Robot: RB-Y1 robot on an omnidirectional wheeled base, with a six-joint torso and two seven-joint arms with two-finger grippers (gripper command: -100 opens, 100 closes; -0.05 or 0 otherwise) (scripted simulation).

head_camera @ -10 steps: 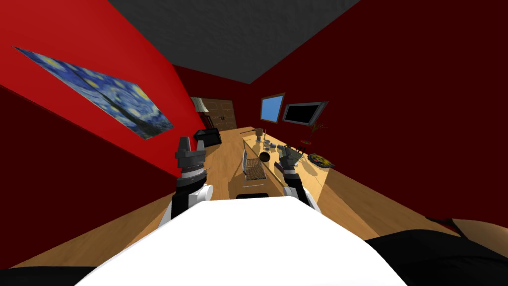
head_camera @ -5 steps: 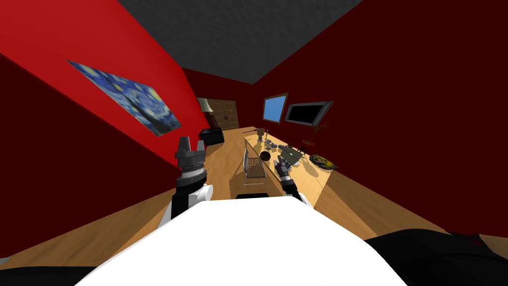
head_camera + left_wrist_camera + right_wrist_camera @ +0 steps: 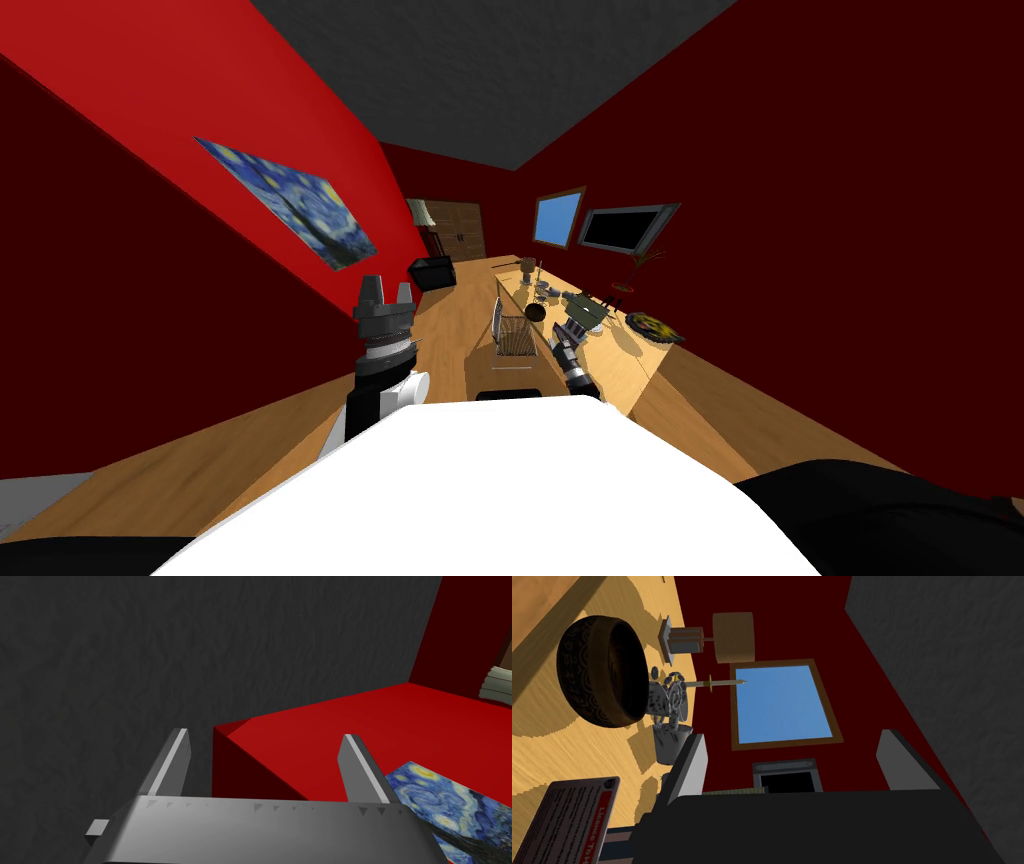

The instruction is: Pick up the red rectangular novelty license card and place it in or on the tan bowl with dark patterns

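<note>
Just outside the spread, empty fingers of our right hand [image 3: 794, 736], the red-striped card [image 3: 567, 821] lies on the table [image 3: 547, 746]; the dark patterned bowl [image 3: 602, 671] sits farther along. Our left hand [image 3: 265, 736] is raised, open too.

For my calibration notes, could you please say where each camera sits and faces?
Head view: on the head, facing down along the table; shows left gripper, right gripper.
Left wrist view: on the left hand, aimed upward; its gripper, open.
Right wrist view: on the right hand, facing bowl and card; its gripper, open.
Shared: bowl, head and right wrist.
</note>
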